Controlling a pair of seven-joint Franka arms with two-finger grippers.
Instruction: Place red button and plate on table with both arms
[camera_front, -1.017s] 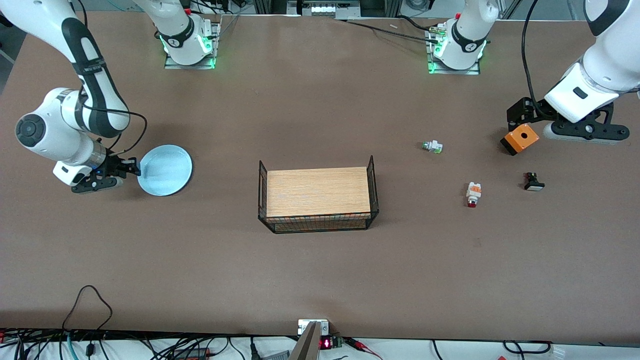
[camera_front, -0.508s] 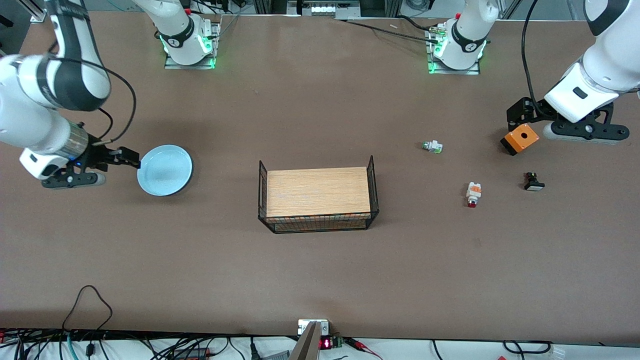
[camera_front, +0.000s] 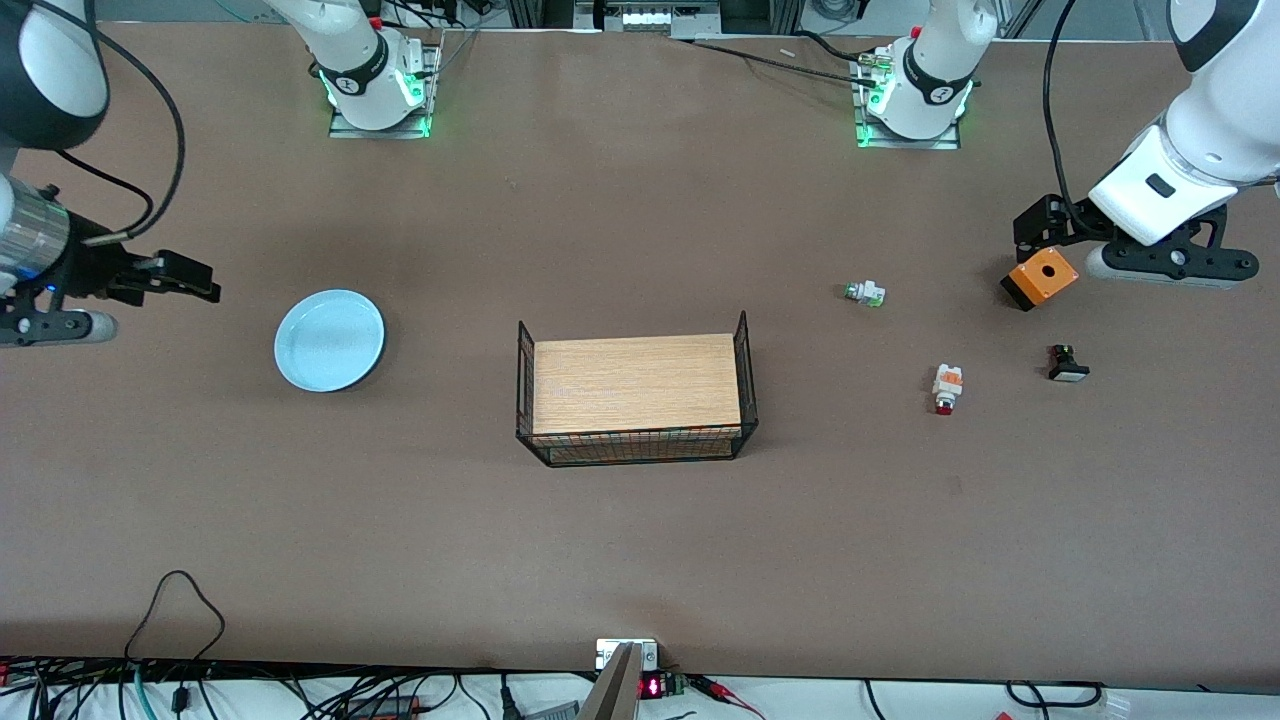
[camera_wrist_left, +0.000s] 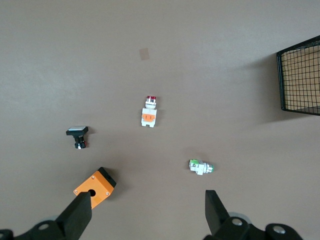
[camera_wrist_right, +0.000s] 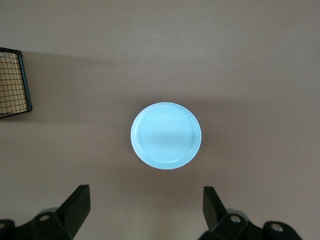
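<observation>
Desk: brown, matte; fills the frame. Items listed from lower frame to upper.

1. Rack: black wire, wood top, centre of frame. Nothing on it.
2. Red button: right of centre, lying on the desk, red tip pointing to the lower edge. Free of any end effector. In the left wrist view it lies mid-frame.
3. Black part: small, pale cap, right of the button and apart from it.
4. Plate: pale blue, flat on the desk, left of centre, well apart from the rack. Centred in the right wrist view, nothing in it.
5. White-and-green part: above the button in frame.
6. Orange box: black hole in its top face, right of frame.
7. Right end effector: left edge of frame, up in the air, clear of the plate; fingers spread wide, holding nothing.
8. Left end effector: right edge of frame, over the orange box; fingers spread wide, holding nothing.

Step in hand, as judged: both task items rest on the desk, unheld; placement looks complete.

Next move, as judged: each arm need only go up and away, the left one without brushing the orange box beneath it.
</observation>
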